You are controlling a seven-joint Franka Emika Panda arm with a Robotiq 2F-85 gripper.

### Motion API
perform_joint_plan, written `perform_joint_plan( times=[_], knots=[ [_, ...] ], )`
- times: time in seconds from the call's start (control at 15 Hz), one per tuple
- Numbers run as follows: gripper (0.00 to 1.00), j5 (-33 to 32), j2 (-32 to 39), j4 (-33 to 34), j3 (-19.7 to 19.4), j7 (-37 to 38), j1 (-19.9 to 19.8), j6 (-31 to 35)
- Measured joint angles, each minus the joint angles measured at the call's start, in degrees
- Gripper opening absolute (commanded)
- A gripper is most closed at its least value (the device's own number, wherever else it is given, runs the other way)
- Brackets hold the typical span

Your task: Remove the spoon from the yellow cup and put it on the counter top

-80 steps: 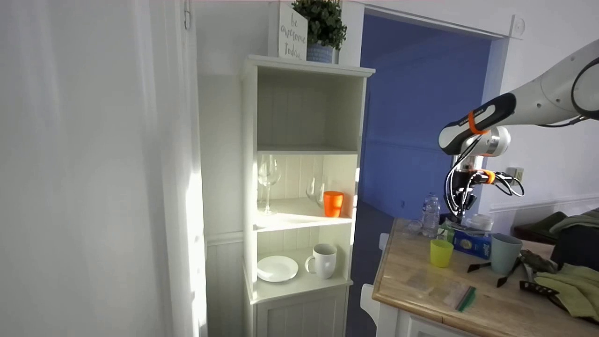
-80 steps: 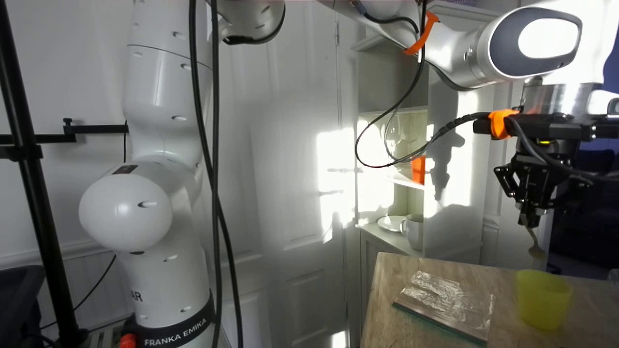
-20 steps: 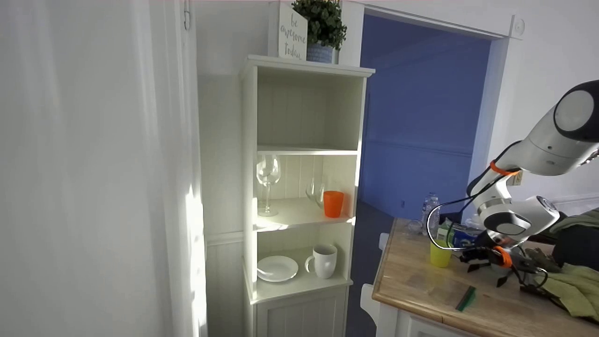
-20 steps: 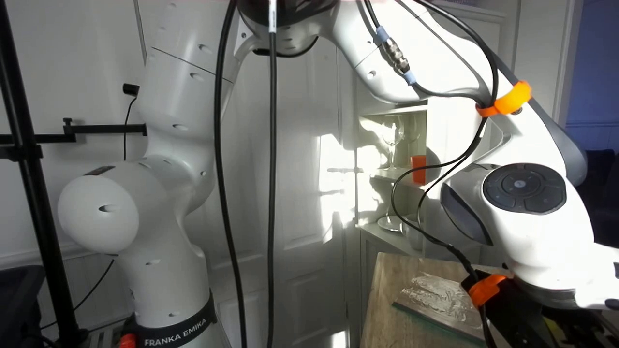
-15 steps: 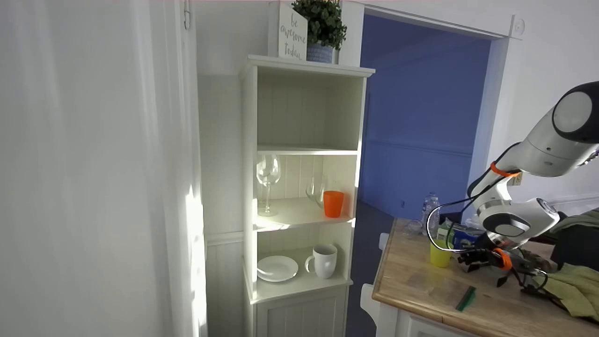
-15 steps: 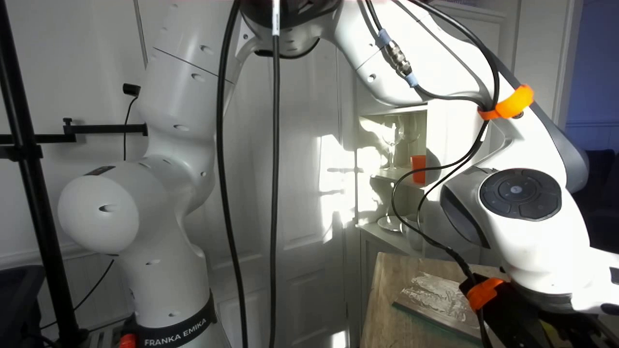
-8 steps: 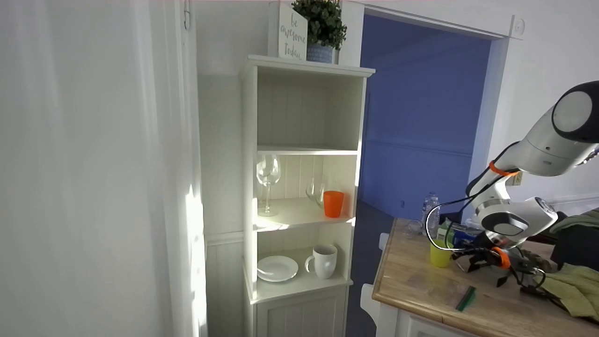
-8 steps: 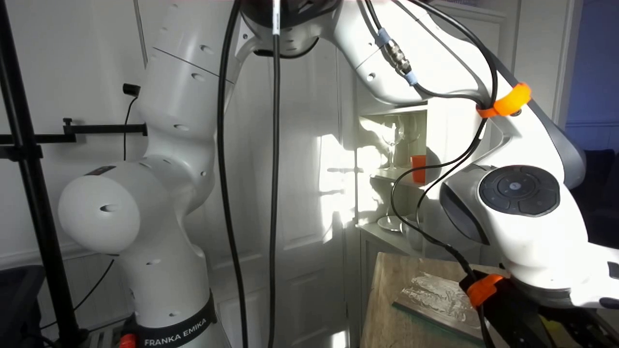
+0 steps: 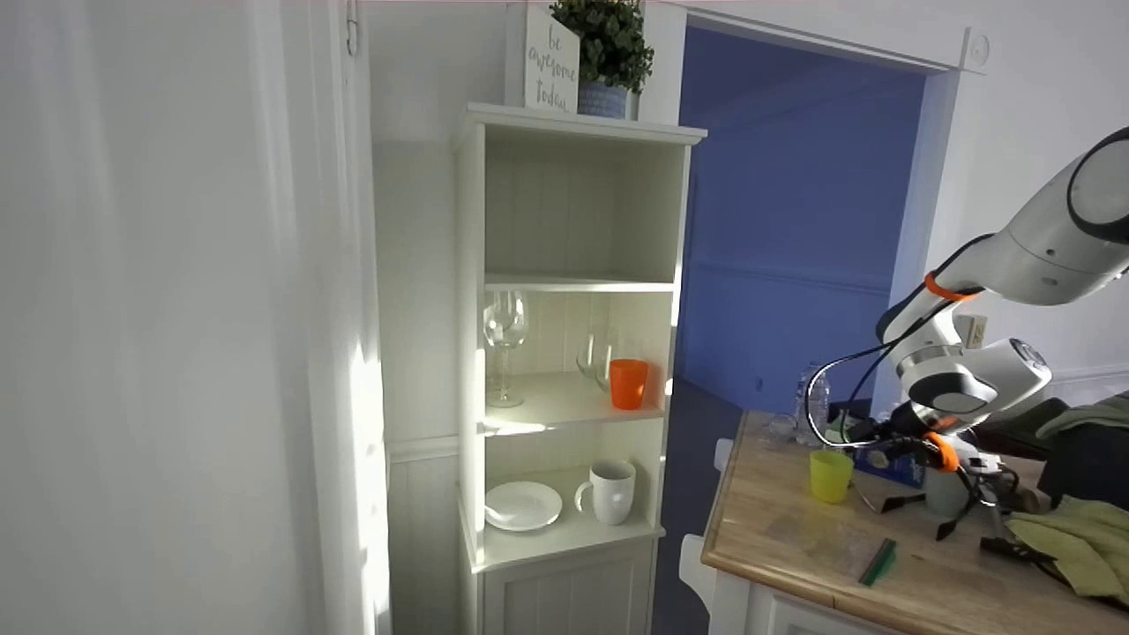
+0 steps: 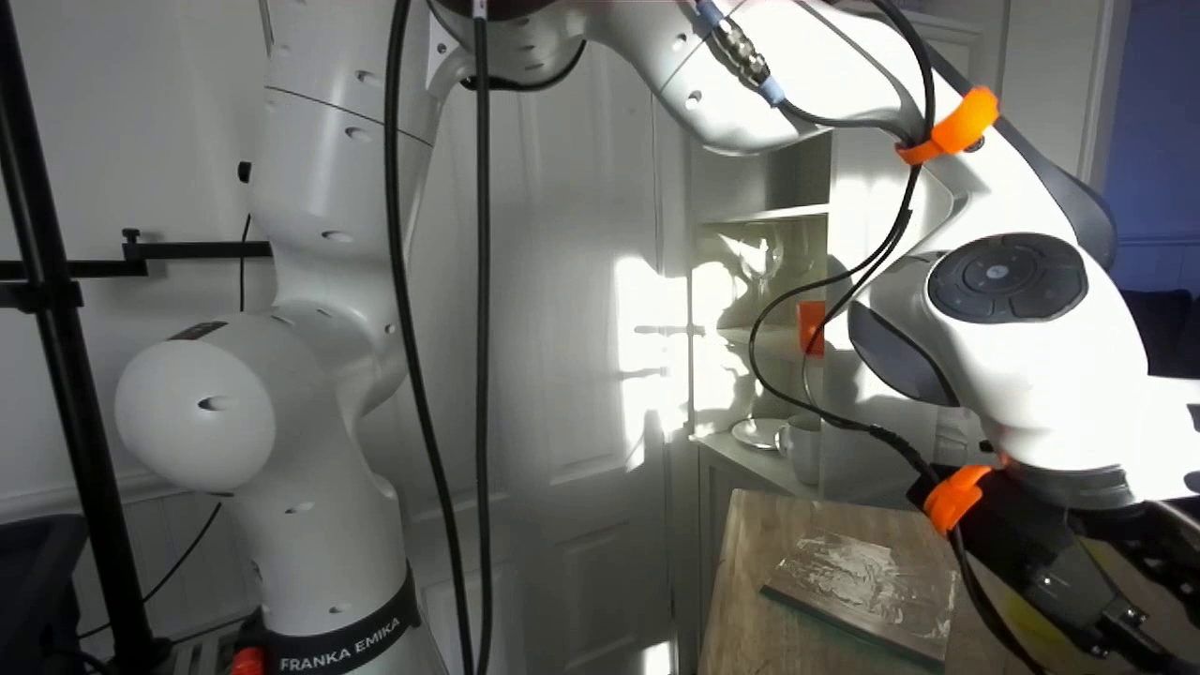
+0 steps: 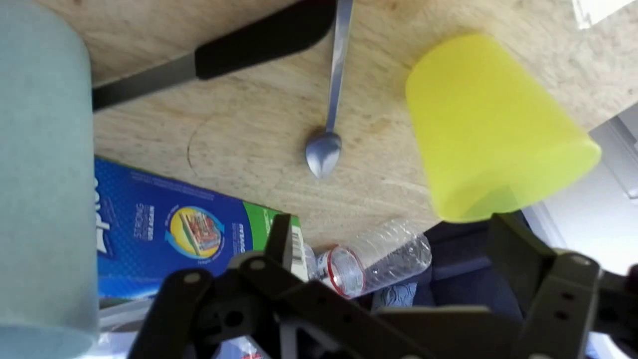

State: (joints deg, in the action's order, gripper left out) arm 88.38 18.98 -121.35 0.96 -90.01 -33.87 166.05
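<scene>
Pale wooden counter top (image 11: 249,124) carries the spoon (image 11: 336,85), lying at nine o'clock of the yellow cup (image 11: 483,124) in the wrist view; the claw (image 11: 394,232) has just risen, spread and holding nothing, so the task looks all but finished.

Silver metal spoon (image 11: 336,80) laid on light-brown wooden worktop (image 11: 249,129)

In the wrist view, the spoon is flanked at right by a tapered yellow plastic cup (image 11: 483,129) and at left by a black-handled metal knife (image 11: 219,60); farther left, before a blue oblong box (image 11: 169,234), a round blue-grey tumbler (image 11: 47,174) is placed.
</scene>
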Motion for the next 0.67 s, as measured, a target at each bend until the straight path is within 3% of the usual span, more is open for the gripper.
perform_joint_plan(
  times=[0.27,0.47,0.67],
  knots=[
    [1.00,-3.81,-2.81,-0.18,-0.15,2.82,0.06,1.64],
    [1.00,-13.16,-4.37,-2.58,-0.87,9.97,0.39,2.31],
    [1.00,-26.19,-6.57,-7.96,-7.71,19.15,5.99,2.29]
  ],
)
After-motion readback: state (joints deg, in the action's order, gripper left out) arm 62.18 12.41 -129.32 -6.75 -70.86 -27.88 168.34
